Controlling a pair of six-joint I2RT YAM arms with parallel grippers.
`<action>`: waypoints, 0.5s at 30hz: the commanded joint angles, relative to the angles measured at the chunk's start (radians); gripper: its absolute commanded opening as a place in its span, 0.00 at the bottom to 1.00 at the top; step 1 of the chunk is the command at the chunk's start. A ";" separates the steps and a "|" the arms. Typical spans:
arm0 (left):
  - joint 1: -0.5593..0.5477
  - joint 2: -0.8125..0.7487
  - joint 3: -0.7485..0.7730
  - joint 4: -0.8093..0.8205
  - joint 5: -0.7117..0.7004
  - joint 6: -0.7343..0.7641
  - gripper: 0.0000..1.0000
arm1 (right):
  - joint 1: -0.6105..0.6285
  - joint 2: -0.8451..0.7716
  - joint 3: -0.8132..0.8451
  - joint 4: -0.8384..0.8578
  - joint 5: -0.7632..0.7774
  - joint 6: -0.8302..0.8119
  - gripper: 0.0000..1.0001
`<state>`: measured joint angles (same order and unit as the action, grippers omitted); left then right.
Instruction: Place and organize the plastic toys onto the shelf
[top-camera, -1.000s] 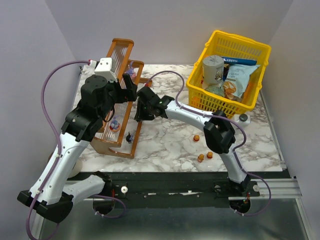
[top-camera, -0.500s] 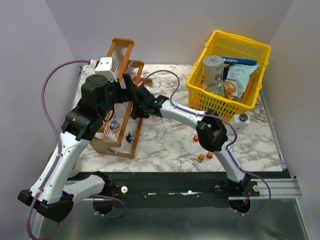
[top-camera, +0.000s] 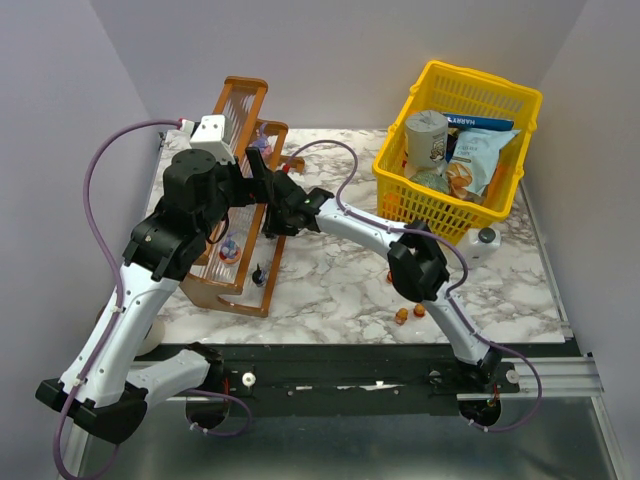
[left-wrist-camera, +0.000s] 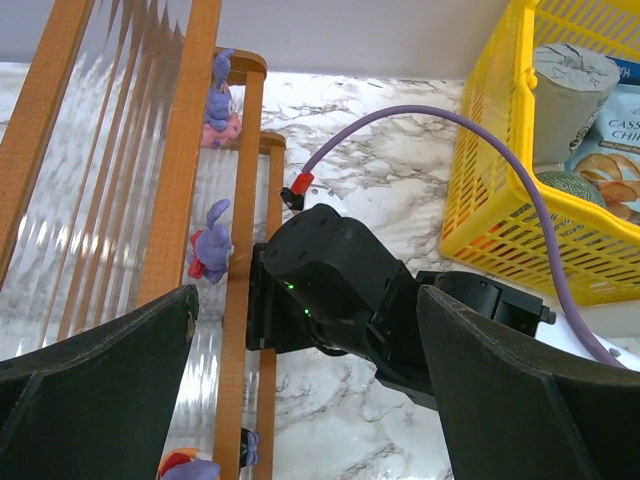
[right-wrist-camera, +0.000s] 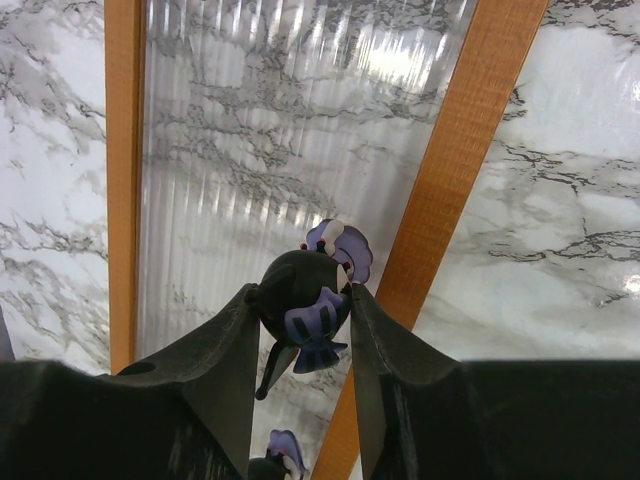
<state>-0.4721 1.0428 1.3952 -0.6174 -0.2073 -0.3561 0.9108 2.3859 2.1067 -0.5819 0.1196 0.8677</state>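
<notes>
1. Step in hand: the placing of one toy. The right claw (right-wrist-camera: 304, 330) has its jaws about half closed on a dark navy figurine (right-wrist-camera: 298, 292), one pad on each side of its round body.
2. Position: the figurine hangs over a clear ribbed tier of the shelf (right-wrist-camera: 460, 140), between two of its wooden rails. The views do not settle which tier this is, or whether the toy's base touches it.
3. A purple-and-white part of the held toy shows just beyond its round body, close to the rail.
4. The left claw (left-wrist-camera: 305, 295) is spread to its widest and holds nothing. It hovers above the shelf's basket-facing side, over the right arm's wrist (left-wrist-camera: 335, 285).
5. Already on the shelf: purple figurines (left-wrist-camera: 211, 246) along the tiers, upright as far as can be seen.
6. Not yet shelved: three orange toys (top-camera: 401, 316) lie on the desk (top-camera: 330, 280), well apart from the shelf toward the yellow mesh basket (top-camera: 480, 75).
7. Judgement on the next move: lower the figurine until its base sits flat on the tier, then part the jaws and lift straight up.
8. Risk, as judged: ribbed plastic and a round toy suggest it may tip on release.
</notes>
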 joint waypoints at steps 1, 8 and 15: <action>0.006 -0.006 0.010 -0.004 0.002 0.005 0.99 | 0.005 0.035 0.044 -0.052 0.037 0.043 0.06; 0.006 -0.007 0.008 -0.008 -0.004 0.005 0.99 | -0.003 0.056 0.078 -0.105 0.023 0.096 0.12; 0.006 -0.009 0.008 -0.010 -0.004 0.005 0.99 | -0.004 0.061 0.073 -0.108 0.034 0.109 0.16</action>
<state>-0.4721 1.0428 1.3952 -0.6247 -0.2077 -0.3561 0.9089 2.4107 2.1590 -0.6453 0.1238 0.9543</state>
